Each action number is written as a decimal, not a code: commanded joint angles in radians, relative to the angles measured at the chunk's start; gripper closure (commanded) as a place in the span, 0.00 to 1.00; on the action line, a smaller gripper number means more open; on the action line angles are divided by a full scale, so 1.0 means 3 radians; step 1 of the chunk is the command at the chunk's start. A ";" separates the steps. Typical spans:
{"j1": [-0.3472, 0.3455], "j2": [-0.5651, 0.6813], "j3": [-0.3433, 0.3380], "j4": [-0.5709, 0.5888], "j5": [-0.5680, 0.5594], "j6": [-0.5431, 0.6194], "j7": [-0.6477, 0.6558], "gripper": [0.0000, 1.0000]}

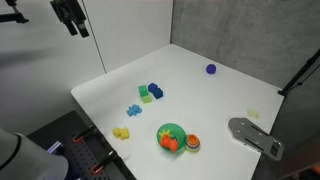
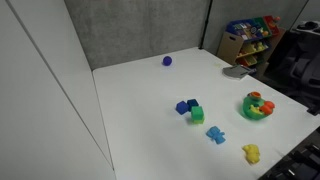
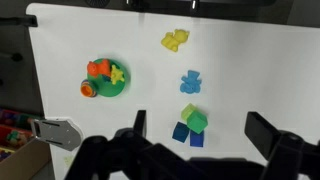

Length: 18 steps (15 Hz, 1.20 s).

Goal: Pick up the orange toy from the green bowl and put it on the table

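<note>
Where sight falls short: in the wrist view the lower part of the gripper's body is a dark mass along the bottom edge, covering part of the table; the grey oval plate (image 3: 55, 132) juts past the table's edge there.
Gripper (image 1: 71, 20): high at the upper left of an exterior view, partly cropped by the top of the frame; its fingers (image 3: 139, 122) stand wide apart and hold nothing.
Green bowl (image 3: 112, 91): on the table (image 3: 100, 30) near one edge, close to the plate; it also shows in both exterior views (image 1: 172, 127) (image 2: 258, 117).
Bowl's contents: the orange toy (image 3: 98, 70) lies inside, touching a small yellow toy (image 3: 117, 73); the yellow one looks star-shaped.
Layered round object (image 3: 87, 89): orange and red, just beside the bowl's rim, outside it.
Loose on the table: yellow toy (image 3: 175, 40), light blue toy (image 3: 190, 81), purple ball (image 1: 211, 69) well apart from the rest.
Background: a shelf of bright toys (image 2: 250, 35), blurred.
</note>
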 commanded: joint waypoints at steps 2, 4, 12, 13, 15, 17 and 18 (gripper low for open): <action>0.0063 0.0015 -0.0044 0.0014 -0.0033 -0.0008 0.0035 0.00; 0.0063 0.0015 -0.0044 0.0014 -0.0033 -0.0008 0.0035 0.00; -0.0027 0.0249 -0.0357 0.0037 -0.0060 0.0158 -0.0154 0.00; -0.0037 0.0279 -0.0420 0.0027 -0.0056 0.0203 -0.0195 0.00; -0.0071 0.0359 -0.0554 -0.0003 -0.0057 0.0325 -0.0305 0.00; -0.0111 0.0464 -0.0692 -0.0014 -0.0065 0.0422 -0.0447 0.00; -0.0136 0.0525 -0.0761 -0.0008 -0.0067 0.0456 -0.0517 0.00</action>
